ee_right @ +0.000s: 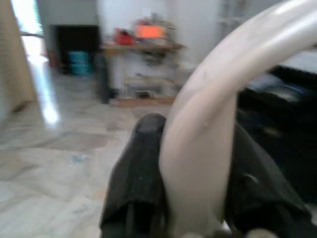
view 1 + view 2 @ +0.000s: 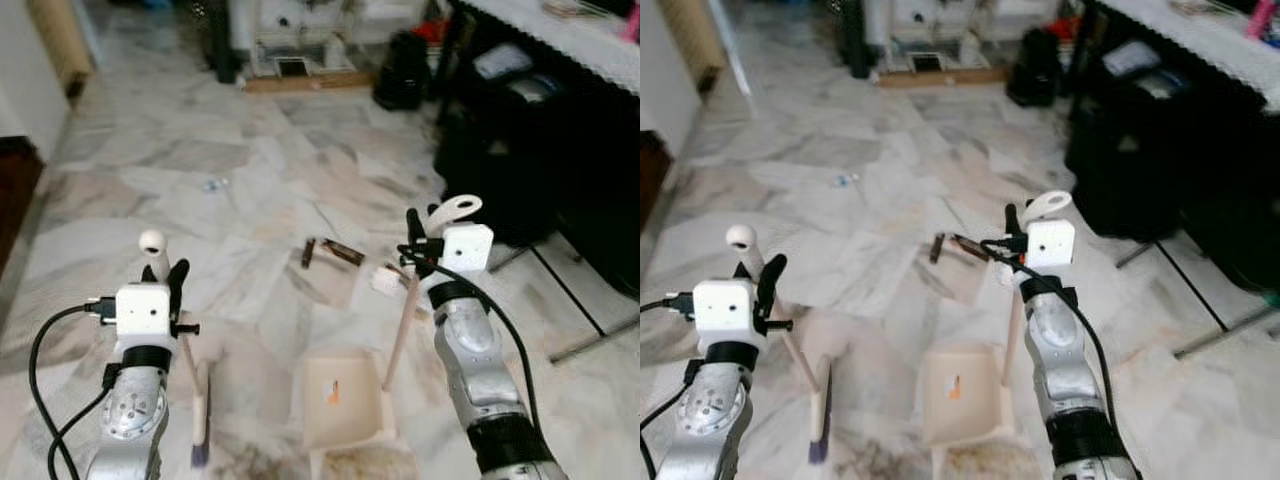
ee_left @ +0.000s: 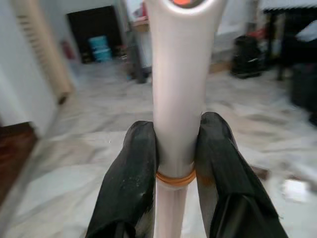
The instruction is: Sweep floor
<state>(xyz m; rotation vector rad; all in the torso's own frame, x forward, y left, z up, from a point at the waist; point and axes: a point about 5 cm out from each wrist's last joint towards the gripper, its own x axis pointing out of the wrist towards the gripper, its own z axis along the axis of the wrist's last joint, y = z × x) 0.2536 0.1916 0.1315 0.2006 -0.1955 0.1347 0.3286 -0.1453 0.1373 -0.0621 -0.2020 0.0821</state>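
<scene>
My left gripper point(image 2: 165, 268) is shut on the pale broom handle point(image 3: 174, 89); the broom head point(image 2: 201, 420) rests on the marble floor just in front of me. My right gripper point(image 2: 420, 246) is shut on the looped top of the dustpan handle point(image 1: 198, 129). The cream dustpan point(image 2: 345, 400) stands on the floor between my arms, with a small orange sticker on it. Ahead of the pan lie brown litter pieces point(image 2: 332, 252) and a white crumpled scrap point(image 2: 385, 280). A small pale bit point(image 2: 213, 184) lies farther off to the left.
A black table point(image 2: 560, 120) with a white lace cloth and metal floor bars point(image 2: 590, 320) stands close on the right. A black bag point(image 2: 400, 85) and a low shelf point(image 2: 300, 60) are at the back. A wall and dark woodwork point(image 2: 15, 190) edge the left.
</scene>
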